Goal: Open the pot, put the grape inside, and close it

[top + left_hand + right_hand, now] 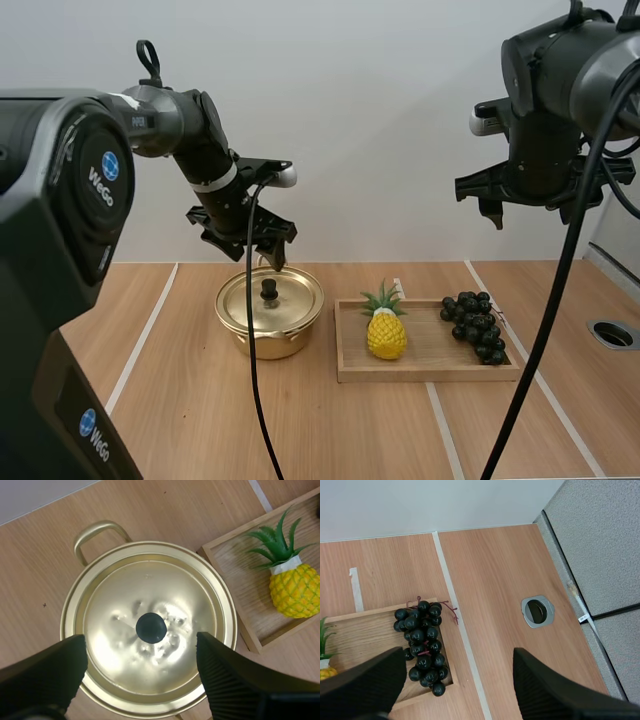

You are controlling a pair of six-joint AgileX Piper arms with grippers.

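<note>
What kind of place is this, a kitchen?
Likely a robot test bench, not a kitchen: a wooden table with white tape lines, a pineapple and grapes staged on a tray, and the left gripper hanging above a pot.

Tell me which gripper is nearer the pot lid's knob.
Left. The left gripper hangs just above the knob, jaws open; the right gripper is high up, by the grapes.

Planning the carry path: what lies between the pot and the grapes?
A pineapple lies on its side in the wooden tray, between the pot and the grapes; the high view shows it.
</note>
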